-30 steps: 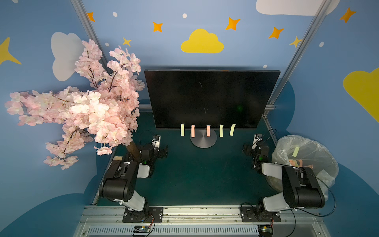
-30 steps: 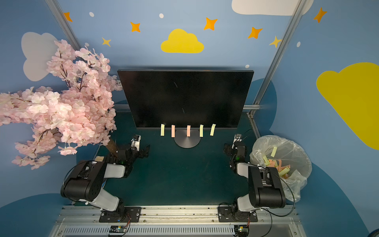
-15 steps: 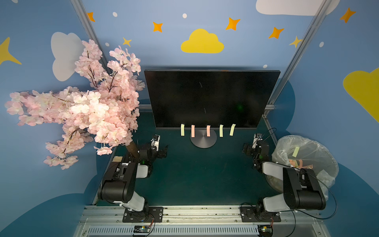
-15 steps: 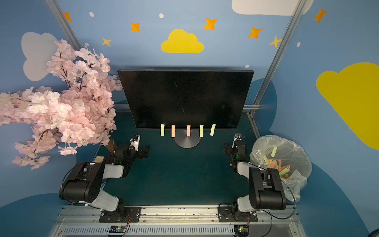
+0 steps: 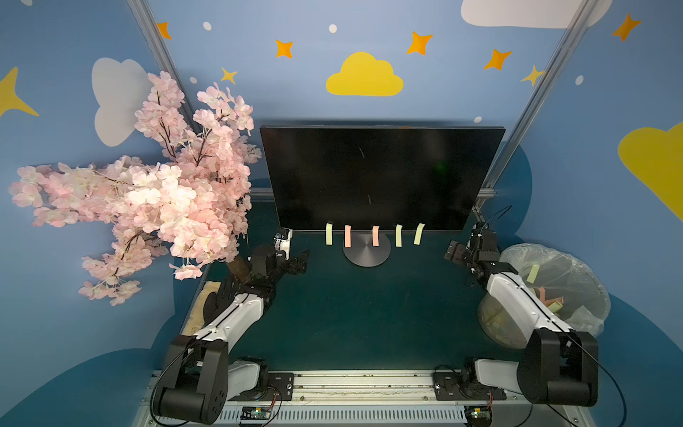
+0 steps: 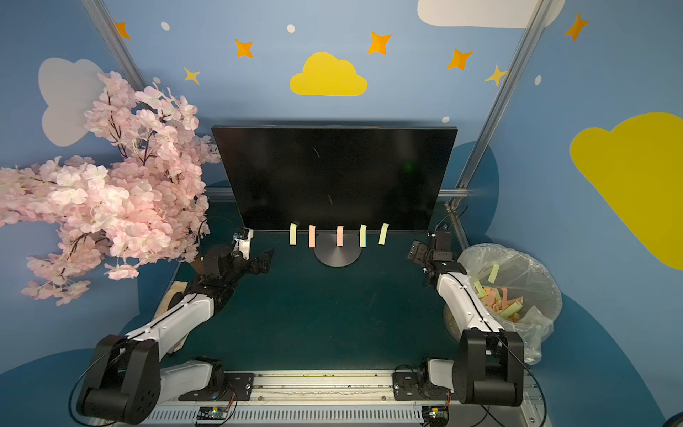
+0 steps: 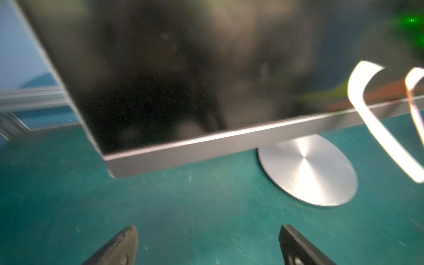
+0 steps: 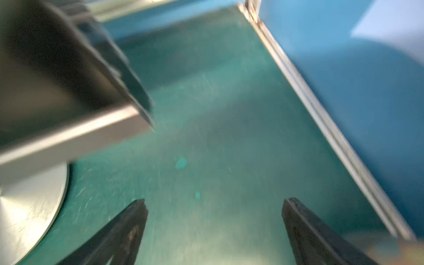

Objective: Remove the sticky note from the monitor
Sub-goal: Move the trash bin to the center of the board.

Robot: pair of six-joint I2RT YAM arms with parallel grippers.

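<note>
White arm links (image 5: pixel 236 316), bulky black joints (image 5: pixel 554 369)

Monitor (image 5: pixel 380 177): the screen is showing a glossy black finish, throwing back blurred reflections. Its lower bezel is reading as satin silver metal. Stand (image 7: pixel 307 169) is presenting brushed metal with a radial sheen. Mat (image 5: pixel 362 314) is appearing matt teal, finely scratched in the wrist views. Notes (image 5: pixel 329 233) are looking like thin matt paper, curling. Bag (image 5: pixel 565 273) is showing clear, crinkled, shiny plastic. Blossoms (image 5: pixel 166 192) are looking cloth-like, soft and matt. Rail (image 5: pixel 362 382) is reading as bare aluminium. Left gripper (image 7: pixel 208 227) fingers (image 7: pixel 119 247) are appearing matt black, rubbery.
</note>
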